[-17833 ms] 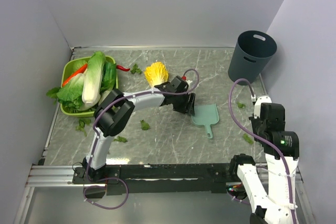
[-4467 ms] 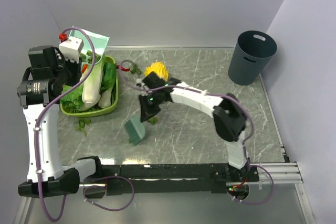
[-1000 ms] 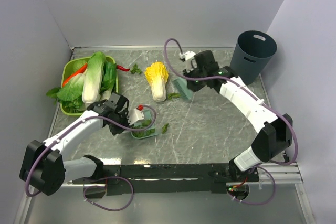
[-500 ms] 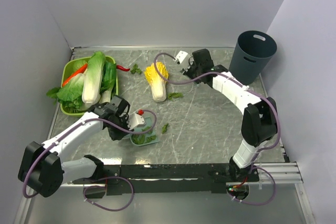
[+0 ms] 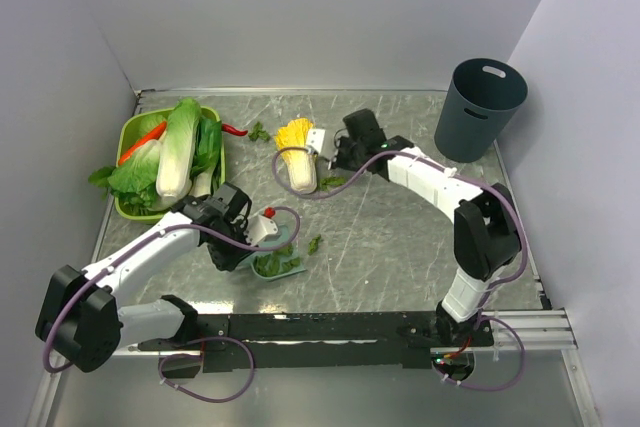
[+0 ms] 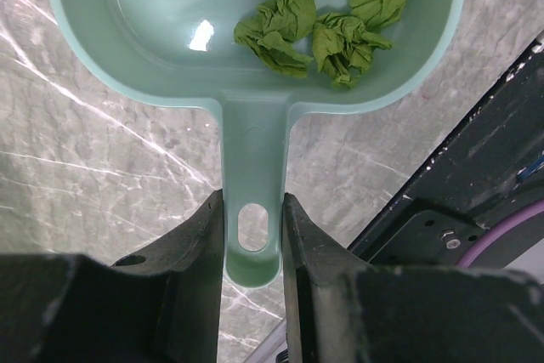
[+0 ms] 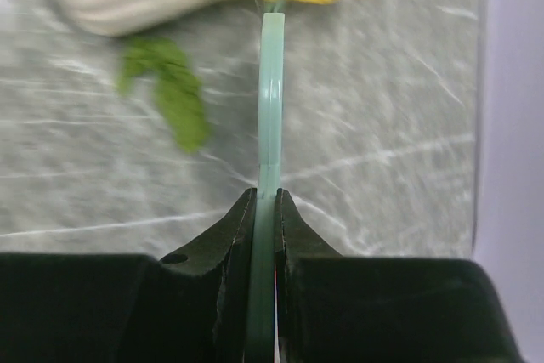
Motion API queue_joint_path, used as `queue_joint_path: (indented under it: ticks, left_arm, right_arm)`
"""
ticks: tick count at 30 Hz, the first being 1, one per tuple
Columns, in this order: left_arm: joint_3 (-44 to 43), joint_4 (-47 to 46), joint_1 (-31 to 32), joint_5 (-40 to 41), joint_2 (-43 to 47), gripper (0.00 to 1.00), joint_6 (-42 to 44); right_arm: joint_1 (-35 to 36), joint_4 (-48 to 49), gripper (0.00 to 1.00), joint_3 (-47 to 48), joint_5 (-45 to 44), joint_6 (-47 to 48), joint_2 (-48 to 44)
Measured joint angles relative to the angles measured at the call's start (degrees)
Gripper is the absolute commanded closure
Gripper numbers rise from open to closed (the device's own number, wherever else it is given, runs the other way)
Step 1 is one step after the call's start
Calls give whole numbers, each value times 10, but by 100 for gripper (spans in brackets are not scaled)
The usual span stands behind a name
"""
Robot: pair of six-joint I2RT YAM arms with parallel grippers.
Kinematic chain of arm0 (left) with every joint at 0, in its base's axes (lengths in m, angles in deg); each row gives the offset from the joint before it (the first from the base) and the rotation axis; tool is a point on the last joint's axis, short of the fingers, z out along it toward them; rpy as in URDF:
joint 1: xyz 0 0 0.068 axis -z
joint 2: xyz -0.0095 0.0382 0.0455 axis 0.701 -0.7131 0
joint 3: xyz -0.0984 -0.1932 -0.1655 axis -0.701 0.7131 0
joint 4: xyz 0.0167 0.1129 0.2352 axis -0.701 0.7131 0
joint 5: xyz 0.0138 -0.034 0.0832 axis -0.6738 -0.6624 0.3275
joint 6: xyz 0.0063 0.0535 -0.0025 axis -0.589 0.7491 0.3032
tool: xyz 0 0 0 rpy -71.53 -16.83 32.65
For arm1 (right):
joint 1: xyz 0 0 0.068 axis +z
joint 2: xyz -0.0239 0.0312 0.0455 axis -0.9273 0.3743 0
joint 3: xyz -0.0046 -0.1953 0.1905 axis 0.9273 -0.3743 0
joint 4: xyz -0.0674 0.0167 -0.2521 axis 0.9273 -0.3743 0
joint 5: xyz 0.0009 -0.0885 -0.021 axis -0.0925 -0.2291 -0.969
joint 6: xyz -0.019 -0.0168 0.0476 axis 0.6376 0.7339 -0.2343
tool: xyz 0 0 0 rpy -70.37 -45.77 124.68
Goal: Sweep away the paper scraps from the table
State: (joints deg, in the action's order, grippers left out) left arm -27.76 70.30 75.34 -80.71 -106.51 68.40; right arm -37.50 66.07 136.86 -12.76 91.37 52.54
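Observation:
My left gripper is shut on the handle of a teal dustpan that rests on the table at the front left. Several paper scraps lie in the pan. My right gripper is shut on a thin teal sweeping tool, seen edge-on, right beside the yellow-topped cabbage half. A loose scrap lies just in front of it and also shows in the right wrist view. Other scraps lie by the pan, at the back and near the basket.
A green basket with whole cabbages stands at the left. A red chili lies beside it. A dark grey bin stands at the back right. Walls close the left, back and right sides.
My right gripper has moved left and farther back with the sweeping tool, from the right side to beside the cabbage half. The left gripper and dustpan have moved well left and nearer.

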Motion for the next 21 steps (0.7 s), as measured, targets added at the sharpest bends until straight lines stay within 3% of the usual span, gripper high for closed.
queue_joint_path:
  ticks: [12,21]
  left_arm:
    - [-1,-7,4,0,0,99,-17]
    - [-1,-14,9,1,3,99,-29]
  right_arm:
    - [66,-96,100,-55,-6,-2,-42]
    - [106,-239,100,-24,41,-147,-79]
